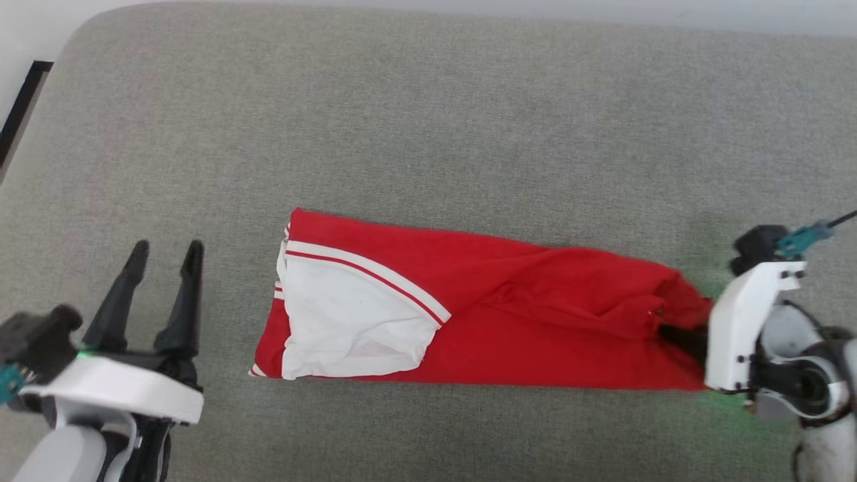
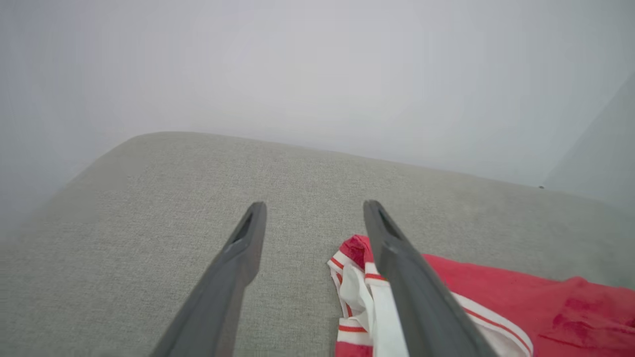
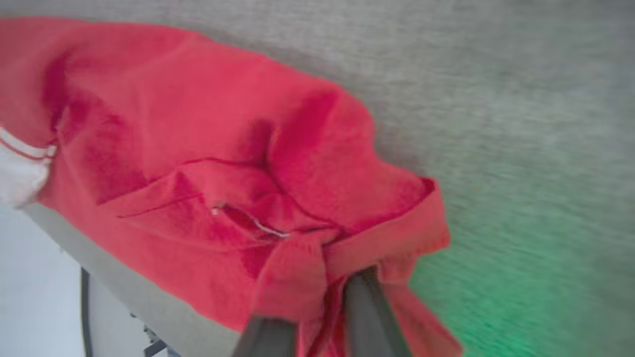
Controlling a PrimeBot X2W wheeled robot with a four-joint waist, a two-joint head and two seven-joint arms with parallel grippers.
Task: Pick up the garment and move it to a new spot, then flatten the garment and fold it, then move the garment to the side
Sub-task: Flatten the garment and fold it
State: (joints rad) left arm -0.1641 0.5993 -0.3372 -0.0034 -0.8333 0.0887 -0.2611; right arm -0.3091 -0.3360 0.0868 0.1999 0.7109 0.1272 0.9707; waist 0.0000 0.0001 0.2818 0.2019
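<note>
The shirt job looks to be at the folding step. The garment (image 1: 509,314) lies flat on the grey cushion (image 1: 428,100), about in the middle and closer to the cushion's front edge. It is already folded into a long red strip that runs across the cushion from left to right.

The right gripper (image 3: 322,317) is at the cushion's right side. Its two fingers are pinched together on the red end of the garment, and the cloth bunches up around them. The left gripper (image 1: 167,246) hangs over the cushion's left front part with its fingers wide apart, holding nothing.

I think the next move is to lift that pinched end and bring it over toward the cushion's left side, keeping the layers together.

The garment is bright red. A white sleeve with red and white stripes lies on top at its left end. The right end is wrinkly.
</note>
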